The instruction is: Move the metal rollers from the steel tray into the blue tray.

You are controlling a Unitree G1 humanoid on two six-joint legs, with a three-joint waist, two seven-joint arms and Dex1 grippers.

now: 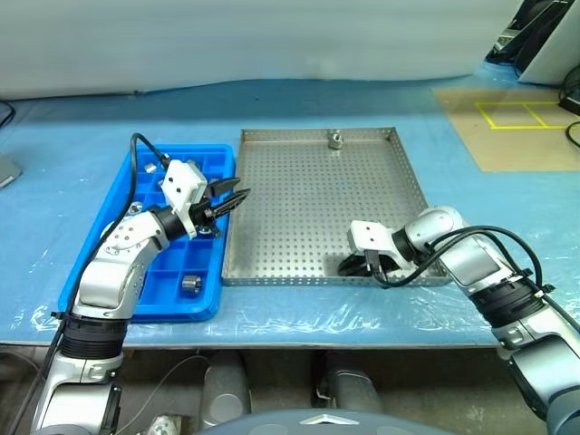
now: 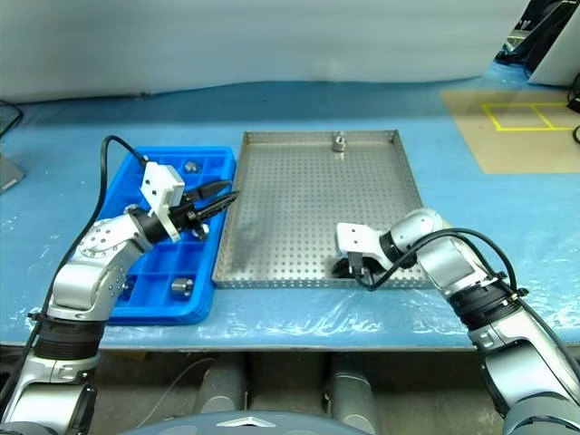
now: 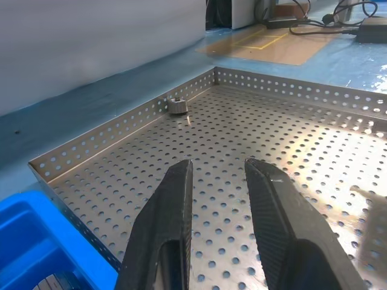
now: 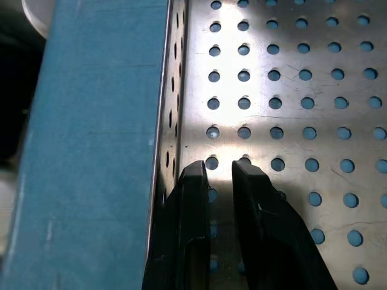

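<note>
Last roller [image 1: 334,139] upright at steel tray's [image 1: 399,195] far rim, well beyond both grippers; left gripper [image 1: 234,199] nearer, jaws narrow, empty; right gripper [image 1: 355,266] likewise.

The perforated floor of the steel tray [image 1: 308,208] is lying almost wholly bare, offering open passage across its middle and right side. One metal roller [image 1: 335,139] is standing against the far rim, near its centre, with free room on both flanks. The right gripper [image 1: 355,265] is occupying the near edge of the steel tray, its fingers lying low beside the near rim and narrowing access there. The left gripper [image 1: 234,199] is hovering over the seam between the blue tray [image 1: 109,272] and the steel tray, blocking that crossing. Rollers [image 1: 189,284] are sitting in some blue compartments; the neighbouring cells are standing open.
</note>
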